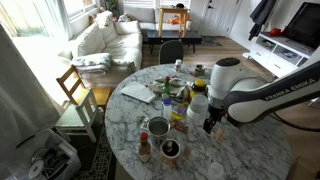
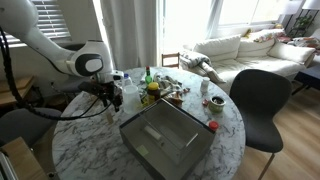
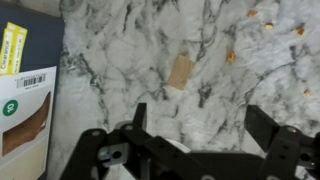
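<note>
The claw (image 3: 195,110) hangs released just above the table (image 3: 120,50), fingers spread wide and gripping nothing, with bare marble showing between them. The nearest thing is a small tan scrap (image 3: 181,71), lying flat on the marble a little ahead of the claw and slightly off its middle, toward the finger on the picture's left side. Claw and scrap are apart, not touching. The scrap's long axis points away from the claw with a slight tilt, roughly square to the line from finger to finger. Farther ahead a few orange crumbs (image 3: 231,57) dot the stone, and off to the side lies a dark box (image 3: 25,100) with a barcode label. In both exterior views the scrap is small but visible near the claw. The claw (image 1: 210,126) hovers close beside a white cup (image 1: 197,105) at the edge of a clutter of bottles and cups near the table's middle. In an exterior view a grey tray (image 2: 165,140) sits on the round table (image 2: 90,150), well apart from the claw (image 2: 104,103). A black chair (image 2: 258,95) stands at the table, and a pale sofa (image 2: 235,48) rests under bright windows in this living room.
</note>
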Tool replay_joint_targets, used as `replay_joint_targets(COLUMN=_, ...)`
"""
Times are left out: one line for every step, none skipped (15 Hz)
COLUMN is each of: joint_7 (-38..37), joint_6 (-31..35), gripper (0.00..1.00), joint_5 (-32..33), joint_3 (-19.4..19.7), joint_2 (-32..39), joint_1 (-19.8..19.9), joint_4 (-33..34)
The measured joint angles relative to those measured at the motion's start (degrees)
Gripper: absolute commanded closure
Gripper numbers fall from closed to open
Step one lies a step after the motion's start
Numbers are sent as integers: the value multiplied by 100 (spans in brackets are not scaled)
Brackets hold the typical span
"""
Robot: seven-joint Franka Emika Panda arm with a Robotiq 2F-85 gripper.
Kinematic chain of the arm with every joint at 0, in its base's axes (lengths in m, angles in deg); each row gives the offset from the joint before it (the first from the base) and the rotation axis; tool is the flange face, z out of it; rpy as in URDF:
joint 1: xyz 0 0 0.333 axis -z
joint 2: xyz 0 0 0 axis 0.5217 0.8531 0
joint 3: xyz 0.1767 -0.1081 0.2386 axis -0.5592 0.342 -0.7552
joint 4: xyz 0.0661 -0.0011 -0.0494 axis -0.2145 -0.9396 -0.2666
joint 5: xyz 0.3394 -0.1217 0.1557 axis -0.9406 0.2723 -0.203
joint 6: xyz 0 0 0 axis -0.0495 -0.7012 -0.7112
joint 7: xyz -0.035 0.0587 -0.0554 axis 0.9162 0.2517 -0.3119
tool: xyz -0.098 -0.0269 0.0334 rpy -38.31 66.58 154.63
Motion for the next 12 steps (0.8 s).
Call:
replay_joint_targets(joint_7=3, joint_6=0, gripper=0, joint_5=0, joint_3=2, joint_2=0, joint_1=0, joint_4=2)
replay_joint_targets(joint_7=3, joint_6=0, gripper=0, joint_5=0, joint_3=2, joint_2=1, joint_1=0, joint_4=8)
replay_joint_targets(joint_7=3, joint_6=0, gripper=0, joint_5=-25, joint_3=7, joint_2=1, joint_1=1, joint_4=13)
replay_joint_targets(joint_7=3, joint_6=0, gripper=0, joint_5=-89, joint_3=11, joint_2=0, joint_1=8, joint_4=15)
replay_joint_targets(joint_7=3, joint_6=0, gripper=0, joint_5=-183, joint_3=13, joint_2=-2, joint_1=24, joint_4=15)
replay_joint_targets(joint_7=3, joint_6=0, gripper=0, joint_5=-290, joint_3=15, joint_2=-4, joint_1=44, joint_4=15)
replay_joint_targets(joint_7=3, joint_6=-6, gripper=0, joint_5=-399, joint_3=17, joint_2=-4, joint_1=60, joint_4=15)
replay_joint_targets(joint_7=3, joint_6=-13, gripper=0, joint_5=-490, joint_3=24, joint_2=-4, joint_1=71, joint_4=15)
replay_joint_targets(joint_7=-22, joint_6=-21, gripper=0, joint_5=-549, joint_3=42, joint_2=-4, joint_1=78, joint_4=15)
replay_joint_targets(joint_7=-59, joint_6=-32, gripper=0, joint_5=-582, joint_3=71, joint_2=-4, joint_1=81, joint_4=15)
replay_joint_targets(joint_7=-116, joint_6=-43, gripper=2, joint_5=-586, joint_3=109, joint_2=-5, joint_1=82, joint_4=15)
replay_joint_targets(joint_7=-189, joint_6=-53, gripper=10, joint_5=-586, joint_3=152, joint_2=-5, joint_1=83, joint_4=14)
